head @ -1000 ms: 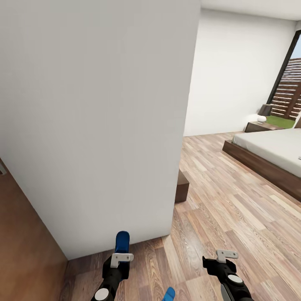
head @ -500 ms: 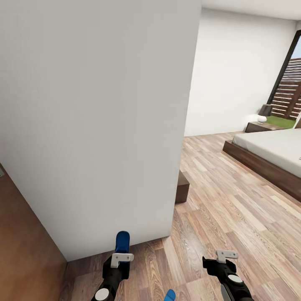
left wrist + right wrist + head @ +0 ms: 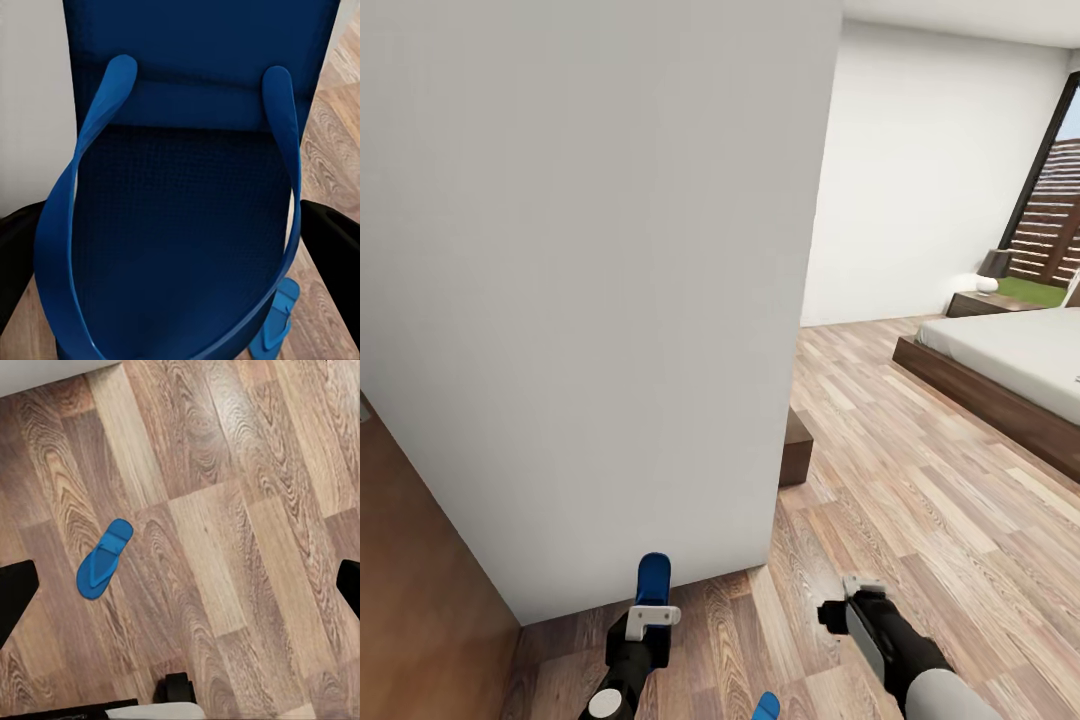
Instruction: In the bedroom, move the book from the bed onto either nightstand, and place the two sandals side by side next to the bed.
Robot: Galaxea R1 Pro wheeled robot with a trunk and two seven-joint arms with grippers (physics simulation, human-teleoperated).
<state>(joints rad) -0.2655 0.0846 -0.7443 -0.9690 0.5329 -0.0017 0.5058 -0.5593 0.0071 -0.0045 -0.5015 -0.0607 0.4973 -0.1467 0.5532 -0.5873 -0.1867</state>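
Left gripper (image 3: 644, 628) around upright sandal (image 3: 653, 579).

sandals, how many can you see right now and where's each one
2. One sandal is clamped upright in the left gripper, its tip poking up above the fingers. The other sandal lies flat on the wood floor near the robot's base, between the two arms.
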